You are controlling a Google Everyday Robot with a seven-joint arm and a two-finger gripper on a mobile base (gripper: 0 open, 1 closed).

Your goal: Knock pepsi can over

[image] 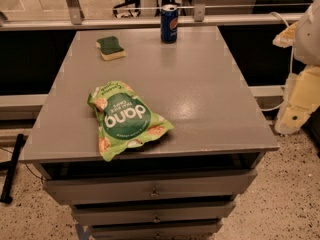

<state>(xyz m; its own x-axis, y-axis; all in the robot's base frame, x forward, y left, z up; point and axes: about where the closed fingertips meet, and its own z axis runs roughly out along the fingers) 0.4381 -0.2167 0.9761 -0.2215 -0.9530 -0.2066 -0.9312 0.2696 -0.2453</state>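
Standing upright, the pepsi can (169,24) is well apart from right-edge jaws.

Arm (309,39) at right edge, folded downward, end effector (292,116) low, far right

The pepsi can (169,24) stands upright far back on the table (210,89), the tool (295,109) off its right edge.

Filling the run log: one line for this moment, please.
can upright, back edge | tool right of table, apart from can | bag front-left | sponge back-left | can not yet knocked
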